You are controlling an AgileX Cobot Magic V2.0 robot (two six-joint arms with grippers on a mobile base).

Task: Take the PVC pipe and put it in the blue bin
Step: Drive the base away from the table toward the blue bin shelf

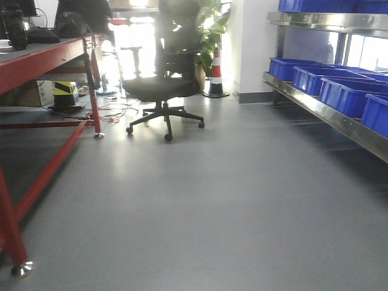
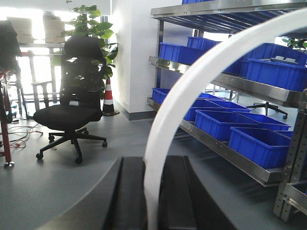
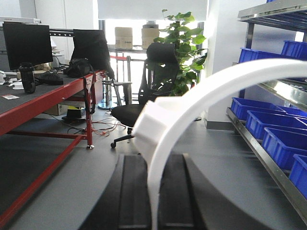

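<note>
The right fingers (image 3: 132, 191) are closed narrow on the PVC pipe (image 3: 230, 80). It stands upright in the gap between them and curves tightly up and over to the right, with its squared tab (image 3: 146, 127) jutting left just above the fingertips. The pipe is held in the air, well apart from any bin.

The left fingers (image 2: 129, 191) are likewise closed narrow, on a thin white arc (image 2: 178, 98) that rises from the gap and sweeps in a longer, shallower bow toward the upper right corner of the left wrist view.

In the front view, bare grey floor (image 1: 230, 200) opens wide ahead. On the left it is bounded by the red-framed worktop (image 1: 36, 57), whose near leg ends in a round foot (image 1: 21, 270) at the lower left. On the right it is bounded by the steel front edge of the shelf rack (image 1: 327, 118), which runs diagonally toward the near right corner. The blue bins (image 1: 348, 94) sit in a row on that shelf, their rims just behind the steel edge. A black office chair (image 1: 163, 88) stands in the middle at the far end of the aisle, with a striped traffic cone (image 1: 216, 73) beside the white pillar behind it.
</note>
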